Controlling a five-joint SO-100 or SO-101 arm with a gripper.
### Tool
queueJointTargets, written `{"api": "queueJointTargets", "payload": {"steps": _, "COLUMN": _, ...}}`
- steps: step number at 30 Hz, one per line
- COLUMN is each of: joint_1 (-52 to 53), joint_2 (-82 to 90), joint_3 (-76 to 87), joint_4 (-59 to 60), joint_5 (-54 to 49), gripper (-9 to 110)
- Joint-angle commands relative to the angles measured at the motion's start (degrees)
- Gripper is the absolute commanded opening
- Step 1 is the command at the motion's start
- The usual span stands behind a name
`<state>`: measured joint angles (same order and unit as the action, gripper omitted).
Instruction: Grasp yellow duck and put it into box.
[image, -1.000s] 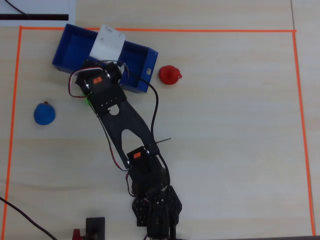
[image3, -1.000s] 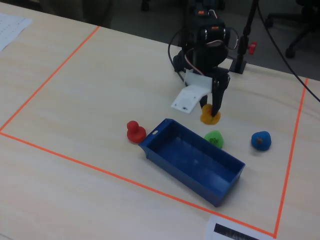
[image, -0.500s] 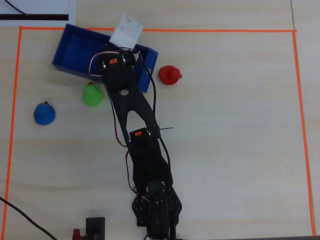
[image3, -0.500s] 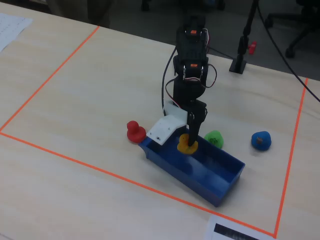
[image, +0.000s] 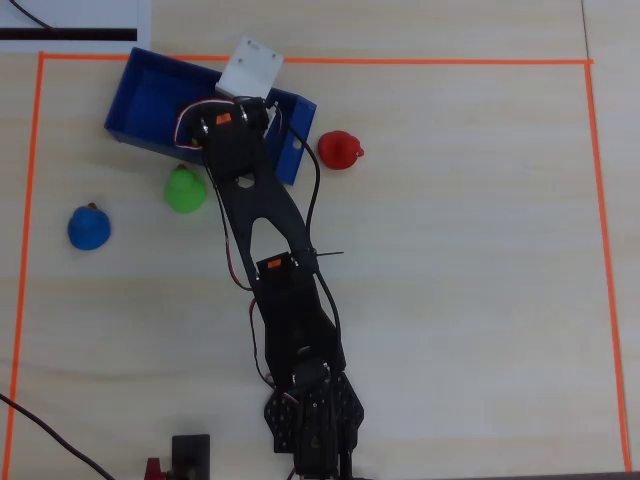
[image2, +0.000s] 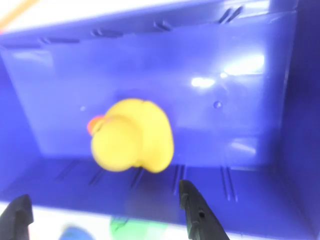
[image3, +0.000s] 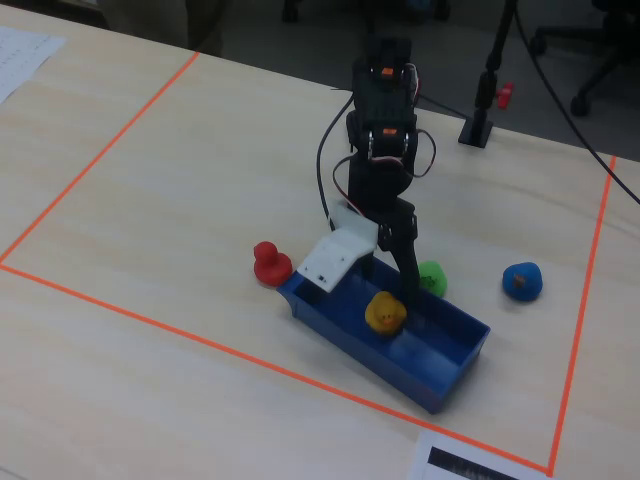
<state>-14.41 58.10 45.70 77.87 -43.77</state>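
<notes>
The yellow duck (image2: 132, 136) is inside the blue box (image2: 240, 115), free of my gripper. In the fixed view the duck (image3: 385, 313) sits on the floor of the box (image3: 450, 350) near its middle. My gripper (image2: 102, 207) is open, with its black fingers spread wide on either side below the duck in the wrist view. In the fixed view the gripper (image3: 388, 278) hangs just above the duck. In the overhead view the arm covers the duck, and only the box (image: 150, 95) shows.
A red duck (image3: 270, 263) stands by one short end of the box. A green duck (image3: 432, 277) and a blue duck (image3: 522, 281) stand beside the box's long side. Orange tape (image: 300, 61) frames the work area.
</notes>
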Motion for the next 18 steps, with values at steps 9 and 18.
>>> {"api": "queueJointTargets", "payload": {"steps": 9, "joint_1": -7.7, "joint_2": 73.0, "joint_3": 67.2, "joint_4": -6.8, "joint_5": -2.5, "gripper": 0}}
{"api": "queueJointTargets", "payload": {"steps": 18, "joint_1": 5.1, "joint_2": 103.5, "joint_3": 113.7, "joint_4": -14.9, "joint_5": -15.8, "gripper": 0}}
